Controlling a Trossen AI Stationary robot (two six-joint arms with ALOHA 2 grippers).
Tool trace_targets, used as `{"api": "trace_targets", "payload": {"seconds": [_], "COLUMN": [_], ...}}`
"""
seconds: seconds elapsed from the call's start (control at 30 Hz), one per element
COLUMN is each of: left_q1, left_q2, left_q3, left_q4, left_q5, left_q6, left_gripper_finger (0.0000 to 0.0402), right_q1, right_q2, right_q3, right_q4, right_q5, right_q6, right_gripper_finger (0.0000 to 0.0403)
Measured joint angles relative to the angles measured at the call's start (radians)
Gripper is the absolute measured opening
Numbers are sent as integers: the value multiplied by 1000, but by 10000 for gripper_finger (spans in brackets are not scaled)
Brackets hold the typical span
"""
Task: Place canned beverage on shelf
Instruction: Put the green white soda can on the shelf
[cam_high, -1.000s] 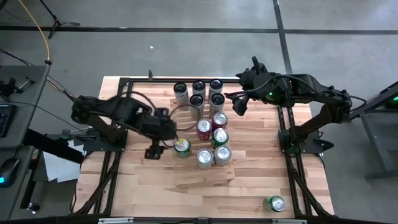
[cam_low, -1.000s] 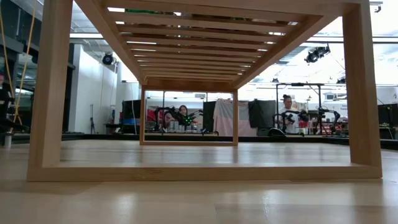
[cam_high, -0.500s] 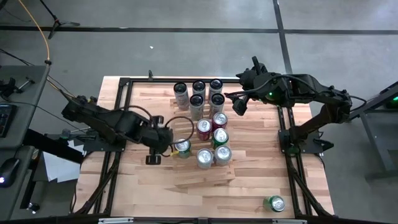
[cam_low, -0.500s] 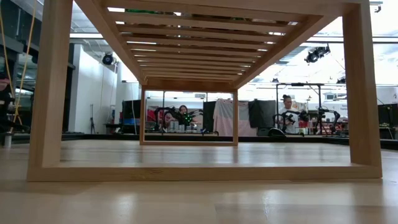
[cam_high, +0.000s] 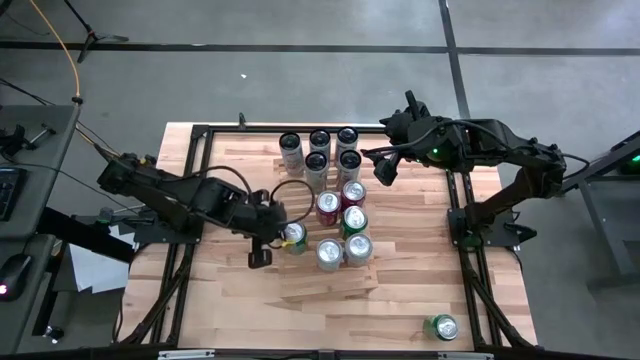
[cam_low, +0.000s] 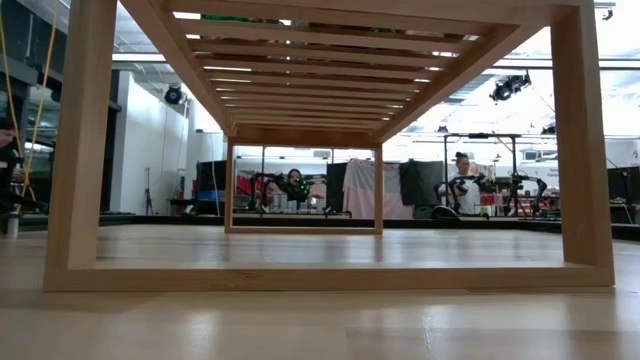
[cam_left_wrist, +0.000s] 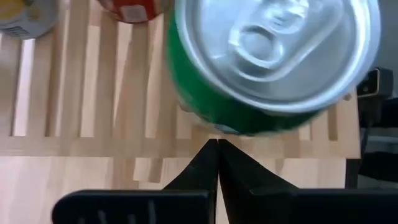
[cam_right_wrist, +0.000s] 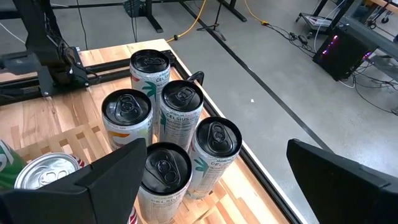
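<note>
A green can (cam_high: 292, 236) stands upright on the pale slatted shelf (cam_high: 300, 282), at the left of a group of cans. In the left wrist view the green can (cam_left_wrist: 267, 62) fills the picture above the shelf's slats (cam_left_wrist: 93, 93). My left gripper (cam_high: 276, 236) is shut and empty. Its fingertips (cam_left_wrist: 217, 144) stand close against the can's left side, low down. My right gripper (cam_high: 384, 168) hangs open over the shelf's far right part. In the right wrist view it (cam_right_wrist: 214, 149) looks down on several white cans (cam_right_wrist: 180, 118). My left gripper points its shut fingertips (cam_left_wrist: 216, 149) at the lower wall of the green can (cam_left_wrist: 211, 121), coming from the table's left side. Whether they touch the can I cannot tell.
Red (cam_high: 328, 205), green (cam_high: 354, 218) and silver (cam_high: 330, 252) cans stand close to the right of the green can. Black-topped white cans (cam_high: 318, 150) are grouped at the shelf's far end. Another green can (cam_high: 441, 327) stands on the tabletop near the right front corner. Black frame rails (cam_high: 185, 250) flank the table.
My left arm has swung toward the table's near edge, and its gripper end now lies level with the green can's left side. The green can and the other cans have stayed where they were.
</note>
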Motion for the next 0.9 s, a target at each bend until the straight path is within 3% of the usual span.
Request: {"api": "trace_targets", "payload": {"seconds": [0.3,0.9], "left_q1": [4,51], "left_q2": [0,57], "left_q3": [-1,-1], "left_q4": [68,192], "left_q5": [45,30], "left_q6": [27,183], "left_gripper_finger": [0,0], "right_q1": [0,0], "right_q2": [0,0], "right_q3": [0,0], "right_q4": [0,1], "right_q5": [0,0], "right_q6": [0,0], "right_gripper_finger": [374,374]}}
